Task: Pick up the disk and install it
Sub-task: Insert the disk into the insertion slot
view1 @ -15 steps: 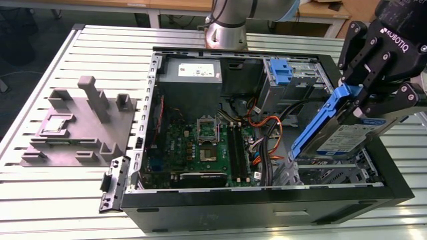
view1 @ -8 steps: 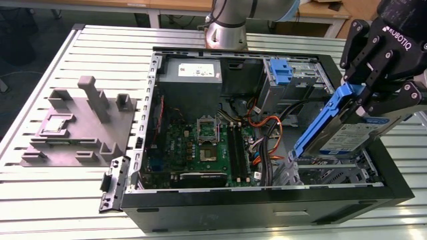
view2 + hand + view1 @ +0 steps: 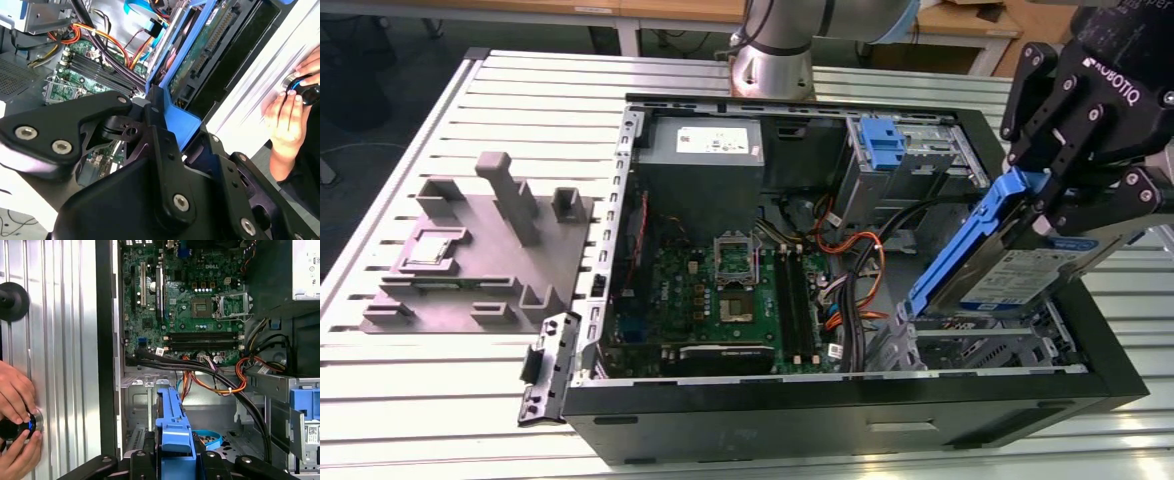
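Exterior view: fingers (image 3: 1078, 200) pinching the disk (image 3: 1025, 275) by its blue-bracketed edge, tilted over the drive bay (image 3: 987, 340) at the corner of the computer case (image 3: 854, 415). Second wrist view: same pinch on the blue bracket (image 3: 182, 122). First wrist view: best kept level and square to the bay, clear of the cables (image 3: 175, 365).

slatted table (image 3: 440, 395) bears computer case (image 3: 854, 412), grey fixture (image 3: 480, 262).
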Available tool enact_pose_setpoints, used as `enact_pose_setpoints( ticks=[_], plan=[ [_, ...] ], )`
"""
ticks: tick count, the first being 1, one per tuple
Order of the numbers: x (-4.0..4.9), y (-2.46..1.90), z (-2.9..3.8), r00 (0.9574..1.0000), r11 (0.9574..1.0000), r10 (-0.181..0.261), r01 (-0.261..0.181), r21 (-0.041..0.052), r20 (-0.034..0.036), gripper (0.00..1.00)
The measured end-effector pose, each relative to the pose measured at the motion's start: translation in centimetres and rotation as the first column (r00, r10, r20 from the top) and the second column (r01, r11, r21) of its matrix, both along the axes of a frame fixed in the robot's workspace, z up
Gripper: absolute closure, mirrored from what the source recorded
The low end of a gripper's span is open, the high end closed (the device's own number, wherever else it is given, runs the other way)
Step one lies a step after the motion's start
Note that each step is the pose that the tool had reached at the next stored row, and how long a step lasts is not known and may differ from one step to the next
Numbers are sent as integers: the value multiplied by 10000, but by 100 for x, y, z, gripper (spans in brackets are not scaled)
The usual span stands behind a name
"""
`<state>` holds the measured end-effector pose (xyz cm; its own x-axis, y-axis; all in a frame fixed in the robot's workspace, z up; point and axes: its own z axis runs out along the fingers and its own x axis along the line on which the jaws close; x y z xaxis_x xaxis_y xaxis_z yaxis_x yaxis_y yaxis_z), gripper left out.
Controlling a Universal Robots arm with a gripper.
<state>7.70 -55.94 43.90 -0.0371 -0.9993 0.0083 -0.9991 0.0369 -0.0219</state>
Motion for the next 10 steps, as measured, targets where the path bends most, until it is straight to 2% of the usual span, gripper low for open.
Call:
enact_pose_setpoints(
  ticks=[4,8,10],
  plan=[
    [-5,-14,-2,10000,10000,1,-1,0,58,64],
    [-19,-31,-7,9998,10000,6,-6,1,175,64],
    [-33,-34,-18,9998,10000,9,-9,3,202,64]
  ],
)
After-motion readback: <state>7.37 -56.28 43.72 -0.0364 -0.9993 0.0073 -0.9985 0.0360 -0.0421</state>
